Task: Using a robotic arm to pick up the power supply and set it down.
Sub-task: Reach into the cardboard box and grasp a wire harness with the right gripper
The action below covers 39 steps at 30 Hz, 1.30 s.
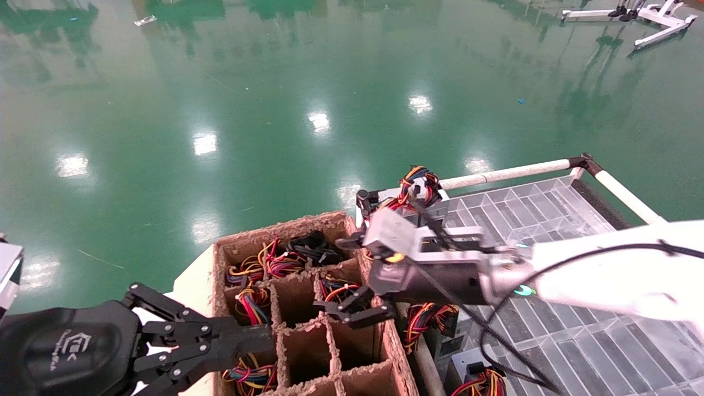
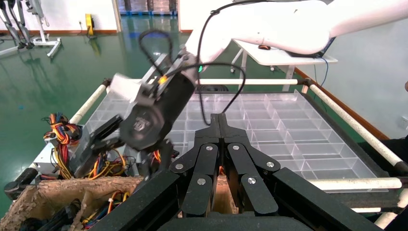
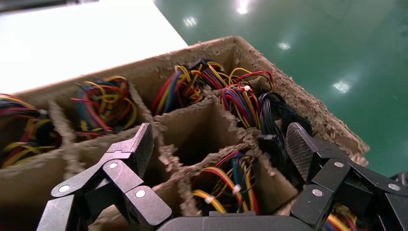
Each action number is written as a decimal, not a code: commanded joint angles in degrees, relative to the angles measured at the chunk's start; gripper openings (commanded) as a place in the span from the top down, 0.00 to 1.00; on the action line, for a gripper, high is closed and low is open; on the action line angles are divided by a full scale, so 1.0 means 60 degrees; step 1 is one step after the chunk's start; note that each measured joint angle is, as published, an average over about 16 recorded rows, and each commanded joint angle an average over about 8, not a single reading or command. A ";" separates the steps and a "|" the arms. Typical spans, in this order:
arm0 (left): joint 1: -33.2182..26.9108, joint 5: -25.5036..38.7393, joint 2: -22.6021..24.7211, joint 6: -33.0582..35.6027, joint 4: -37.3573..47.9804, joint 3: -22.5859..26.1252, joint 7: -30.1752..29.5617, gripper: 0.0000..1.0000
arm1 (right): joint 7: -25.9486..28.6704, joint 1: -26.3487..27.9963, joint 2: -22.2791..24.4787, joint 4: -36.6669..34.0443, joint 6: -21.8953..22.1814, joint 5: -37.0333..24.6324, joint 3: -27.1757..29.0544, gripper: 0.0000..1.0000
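Cardboard dividers [image 3: 211, 120] and coloured wire bundles [image 3: 103, 103] beneath right end effector [image 3: 219, 154], wide open, empty.

Green floor [image 1: 275, 110]; cardboard divider box [image 1: 308, 335] beside clear compartment tray [image 1: 550, 209].

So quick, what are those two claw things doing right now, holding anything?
Left gripper: shut, holding nothing, over the cardboard box.
Right gripper: open, empty, over the box's compartments.

Brown cardboard box [image 1: 330, 352] holds red-yellow-blue wire bundles [image 3: 103, 103] and one black cable bundle [image 1: 314, 247].
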 commanded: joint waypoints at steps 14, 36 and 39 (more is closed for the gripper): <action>-0.0001 -0.0002 -0.0001 -0.0001 0.0000 0.0002 0.0001 1.00 | -0.1149 0.1219 -0.1742 -0.3122 0.0858 -0.0743 -0.0355 1.00; -0.0001 -0.0004 -0.0002 -0.0002 0.0000 0.0006 0.0003 0.45 | -0.2202 0.2023 -0.2330 -0.5749 0.0765 -0.0790 -0.0518 1.00; -0.0002 -0.0004 -0.0002 -0.0003 0.0000 0.0006 0.0003 0.10 | -0.2240 0.2016 -0.2337 -0.5861 0.0776 -0.0754 -0.0530 1.00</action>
